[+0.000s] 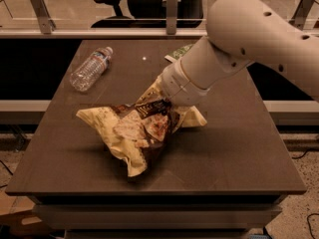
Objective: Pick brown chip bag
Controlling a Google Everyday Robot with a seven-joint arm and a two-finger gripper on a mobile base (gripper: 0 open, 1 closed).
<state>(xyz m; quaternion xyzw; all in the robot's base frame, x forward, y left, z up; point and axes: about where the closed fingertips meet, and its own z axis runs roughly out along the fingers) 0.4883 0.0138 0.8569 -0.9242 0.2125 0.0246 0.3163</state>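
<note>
Camera view, gripper (168,99): at the far right edge of the brown chip bag (142,133); whether it grips, you cannot tell.
Bag place: middle of table (239,153).
Bag look: crumpled, dark front, pale edges (near tip seems grounded).
Progress: reach done; lifting clear likely remains.

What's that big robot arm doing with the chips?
The robot arm's gripper is pressed onto the far end of the brown chip bag, in the middle of the table. It looks like it is trying to pick the bag up. A water bottle lies at the far left, away from the arm.
</note>
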